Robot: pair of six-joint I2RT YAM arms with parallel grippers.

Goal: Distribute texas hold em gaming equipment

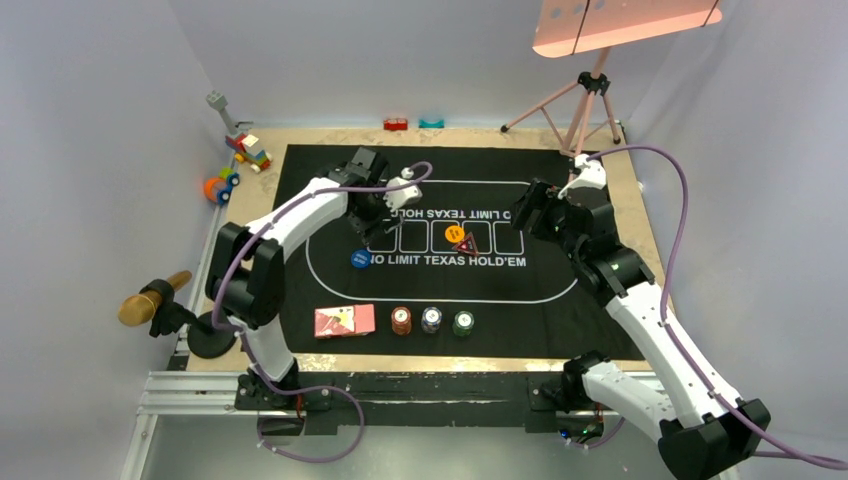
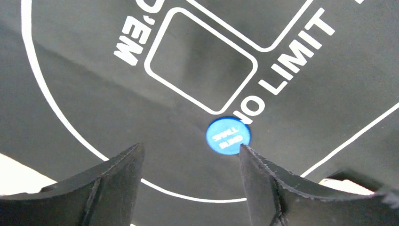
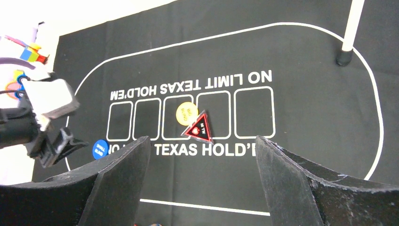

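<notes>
Discs first: the blue disc (image 2: 228, 135) lies flat on the black mat (image 2: 94, 108), lettering up, right against the white print at the end of the row of card boxes. The left gripper (image 2: 190, 147) hangs over it, fingers spread, nothing between them, the disc just beyond the tips. The right gripper (image 3: 201, 139) is spread wide too and empty, looking down on the orange disc (image 3: 187, 113) and the triangle marker (image 3: 198, 127), which touch each other. These pieces look thin, stiff, light and probably slick, and lying flat on cloth they offer very little edge. The best bet is a bite straight across the rim, tips pressed into the mat. Near the arms sit the cards (image 1: 344, 321), liable to fan and slide, and three chip stacks (image 1: 431, 319), best taken low across their sides.
</notes>
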